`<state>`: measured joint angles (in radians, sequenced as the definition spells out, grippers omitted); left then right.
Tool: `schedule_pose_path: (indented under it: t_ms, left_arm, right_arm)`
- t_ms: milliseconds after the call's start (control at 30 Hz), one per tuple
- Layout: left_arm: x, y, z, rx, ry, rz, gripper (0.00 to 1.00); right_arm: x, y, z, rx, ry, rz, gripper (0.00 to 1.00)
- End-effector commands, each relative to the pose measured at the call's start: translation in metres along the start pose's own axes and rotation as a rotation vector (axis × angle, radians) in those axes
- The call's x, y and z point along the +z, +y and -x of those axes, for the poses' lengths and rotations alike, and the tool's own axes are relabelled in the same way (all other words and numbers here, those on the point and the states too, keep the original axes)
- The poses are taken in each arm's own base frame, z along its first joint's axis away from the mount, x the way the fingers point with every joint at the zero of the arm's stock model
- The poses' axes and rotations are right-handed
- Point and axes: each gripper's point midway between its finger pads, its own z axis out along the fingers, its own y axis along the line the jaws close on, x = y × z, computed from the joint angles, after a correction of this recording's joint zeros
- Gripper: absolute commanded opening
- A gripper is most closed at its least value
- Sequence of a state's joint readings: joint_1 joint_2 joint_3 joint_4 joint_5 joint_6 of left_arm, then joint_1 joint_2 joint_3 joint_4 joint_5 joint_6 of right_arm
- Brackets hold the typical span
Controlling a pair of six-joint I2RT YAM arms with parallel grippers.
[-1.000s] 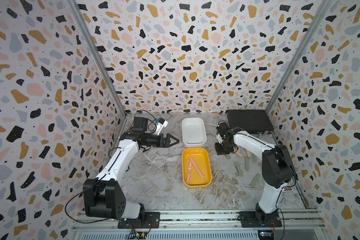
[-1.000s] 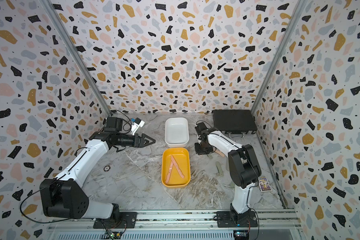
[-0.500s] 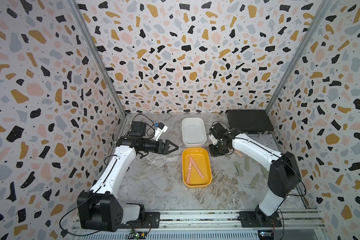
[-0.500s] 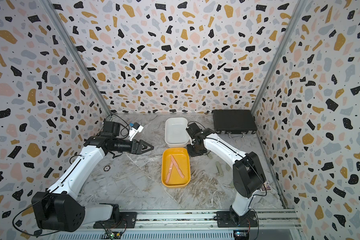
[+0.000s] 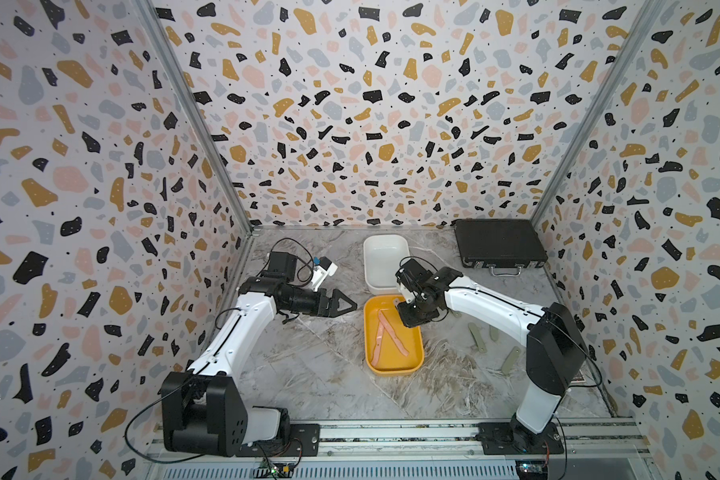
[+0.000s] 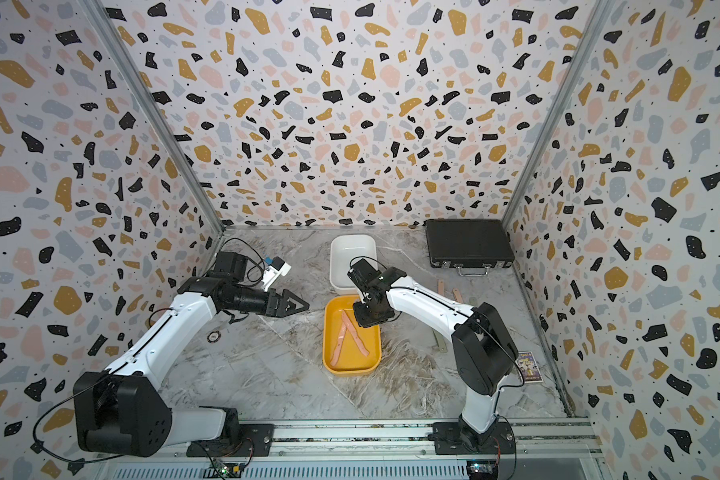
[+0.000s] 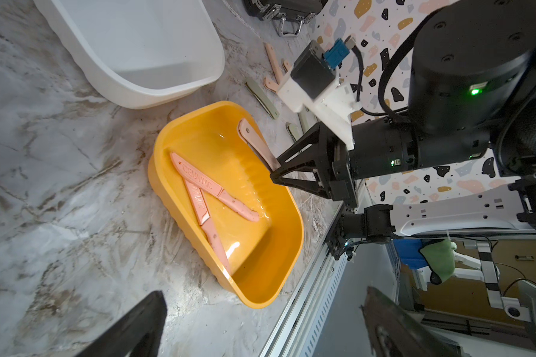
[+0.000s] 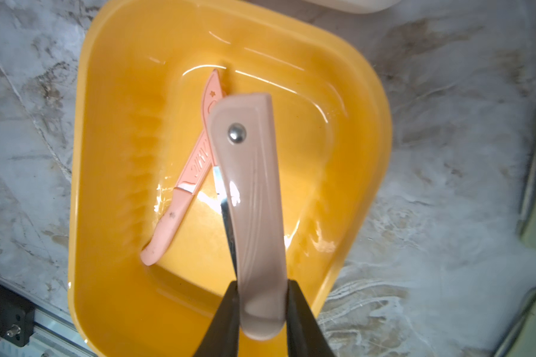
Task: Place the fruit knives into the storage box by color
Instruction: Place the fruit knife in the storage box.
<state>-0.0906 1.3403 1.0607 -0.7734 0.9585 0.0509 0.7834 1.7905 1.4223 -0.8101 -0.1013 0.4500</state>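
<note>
Presently | right jaws were clenched on the end of a pink fruit knife [image 8: 248,201], held over the yellow box [image 5: 367,332] at mid-frame in a top view | left jaws were spread wide, empty | risk: if released from height, a bounce off the two crossed pink knives [image 7: 198,185] or the rim was judged possible

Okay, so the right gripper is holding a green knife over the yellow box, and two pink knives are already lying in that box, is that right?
Not quite. The knife clamped in the right gripper is pale pink, not green; the right wrist view shows it plainly. The rest stands: it hangs over the yellow box, and two pink knives lie crossed inside.
</note>
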Motion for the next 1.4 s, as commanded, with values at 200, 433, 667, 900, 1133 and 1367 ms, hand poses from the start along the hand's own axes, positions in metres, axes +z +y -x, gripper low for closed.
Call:
schedule_pose_path:
  t_ms: [200,433,667,900,1133,1367]
  left_arm:
    - [0.008,0.013,0.0,0.01,0.008,0.008,0.99]
    - [0.009,0.015,0.001,0.01,0.01,0.009,0.99]
    - [0.009,0.015,0.001,0.017,0.007,0.012,0.99]
    - [0.008,0.015,0.001,0.023,0.004,0.015,0.99]
    - [0.007,0.014,0.002,0.032,0.0,0.02,0.98]
    - [-0.002,0.003,0.013,0.065,-0.036,0.027,0.98]
  right_arm:
    - [0.021,0.018,0.006,-0.001,0.017,0.033,0.18]
    - [0.038,0.015,0.007,-0.01,0.045,0.01,0.2]
    - [0.044,0.012,0.007,-0.013,0.054,-0.01,0.29]
    - [0.027,0.005,0.015,-0.026,-0.007,-0.047,0.49]
    - [0.012,0.003,0.022,-0.028,-0.056,-0.031,0.54]
    - [-0.01,-0.01,0.031,-0.005,-0.122,-0.02,0.6]
